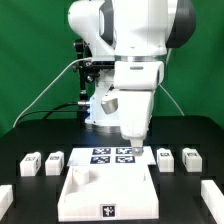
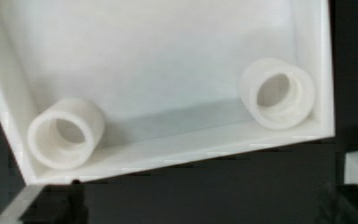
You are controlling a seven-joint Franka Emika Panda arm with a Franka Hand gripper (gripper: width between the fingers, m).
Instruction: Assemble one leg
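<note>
Several legs, small white posts with tags, lie in a row on the black table: two at the exterior view's left and two at its right. The wide white tray-like panel lies in front. My gripper hangs over the panel's far edge, open and empty, touching no leg. In the wrist view the panel's inside fills the picture with two round sockets. My gripper shows only as dark fingertips far apart. The end of one leg shows there at the right edge.
The marker board lies just behind the panel, under the arm. Two more white parts lie at the front corners. The robot's base and cables stand at the back.
</note>
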